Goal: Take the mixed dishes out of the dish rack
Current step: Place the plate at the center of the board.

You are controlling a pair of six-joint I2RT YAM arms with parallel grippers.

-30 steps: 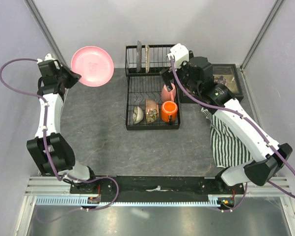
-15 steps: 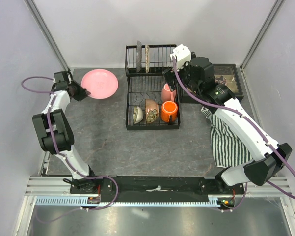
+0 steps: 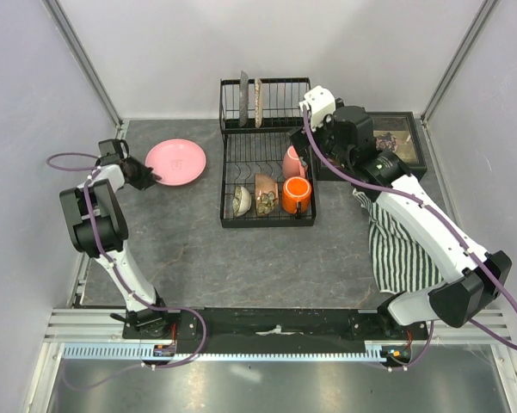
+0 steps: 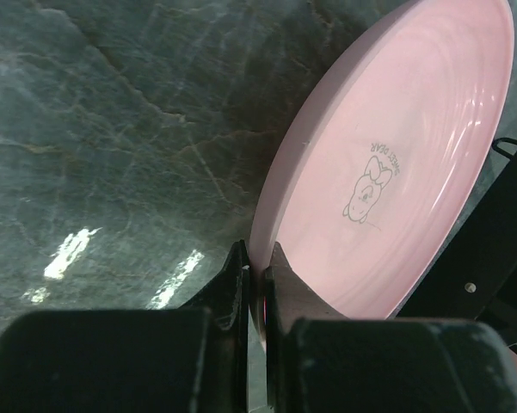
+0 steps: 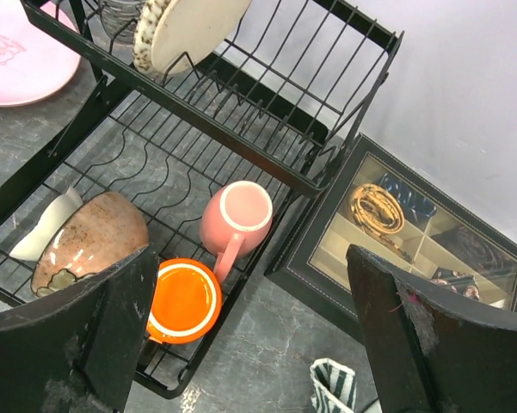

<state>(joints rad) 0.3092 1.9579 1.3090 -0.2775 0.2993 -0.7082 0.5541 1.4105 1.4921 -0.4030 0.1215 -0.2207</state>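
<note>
The black wire dish rack (image 3: 224, 182) stands at the middle back of the table. A grey speckled plate (image 3: 258, 102) stands upright in its slotted back section. Its lower basket holds a small pale bowl (image 3: 239, 203), a brown bowl (image 3: 266, 194), an orange mug (image 3: 296, 194) and a pink mug (image 3: 294, 161). Left of the rack, my left gripper (image 4: 256, 258) is shut on the rim of the pink plate (image 4: 396, 155), which is tilted low over the table. My right gripper (image 5: 251, 254) hangs open above the pink mug (image 5: 236, 219) and orange mug (image 5: 183, 301), holding nothing.
A dark compartmented tray (image 3: 404, 142) of trinkets sits right of the rack. A striped cloth (image 3: 400, 245) lies under my right arm. A second, pale plate (image 3: 243, 97) stands beside the speckled one. Walls close in at the back and both sides.
My left arm has brought the pink plate down from high at the back left to low over the table beside the rack. My right gripper drifted slightly right, still open.
</note>
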